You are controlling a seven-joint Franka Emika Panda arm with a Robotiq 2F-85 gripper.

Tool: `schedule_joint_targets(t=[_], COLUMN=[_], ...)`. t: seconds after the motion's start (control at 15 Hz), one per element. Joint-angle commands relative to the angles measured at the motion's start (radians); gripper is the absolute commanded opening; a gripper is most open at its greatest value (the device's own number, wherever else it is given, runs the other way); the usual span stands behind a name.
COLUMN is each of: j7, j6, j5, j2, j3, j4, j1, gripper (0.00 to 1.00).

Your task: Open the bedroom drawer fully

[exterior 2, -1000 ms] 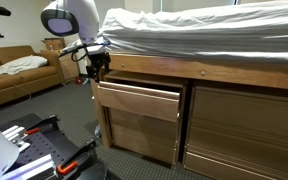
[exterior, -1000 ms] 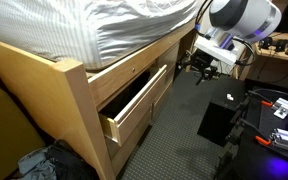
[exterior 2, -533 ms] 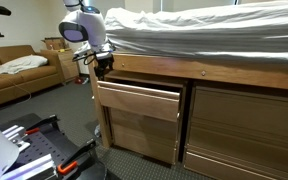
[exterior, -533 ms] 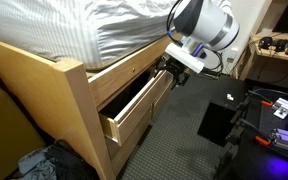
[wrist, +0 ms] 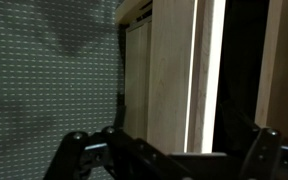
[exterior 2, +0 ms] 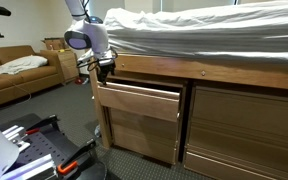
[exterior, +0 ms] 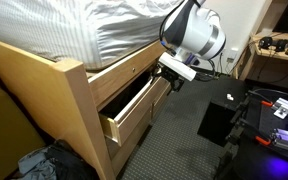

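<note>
While the bedroom drawer (exterior: 134, 118) is standing only partly pulled out from under the bed's side rail (exterior 2: 214, 70), with its dark inside showing in an exterior view, the task is looking about half done at best. The tool (wrist: 169, 152) is hovering released at the drawer's end nearest the arm, its fingers (wrist: 74, 148) sitting wide apart to either side of a light wood edge and grasping nothing. Gaining a hold on that front and drawing it out to its full travel is, I judge, what is remaining.
</note>
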Motion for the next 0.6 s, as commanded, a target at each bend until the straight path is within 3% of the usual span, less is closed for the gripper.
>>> schedule_joint_targets(t=[0.0,0.2,0.4,0.47,0.53], j7=[0.013,-0.014,-0.055,0.001,-0.008], j6=[-0.004,-0.056,0.009,-0.021,-0.012], j5=[-0.004,0.033,0.099,0.036,0.054], j2=[0.099,0.218,0.29,0.247,0.27], j3=[-0.002,0.037,0.076,0.034,0.043], j4=[0.057,0.154,0.246,0.172,0.204], j1=[0.002,-0.029,-0.047,-0.008,-0.012], gripper=[1.0,1.0,1.0,1.0,1.0])
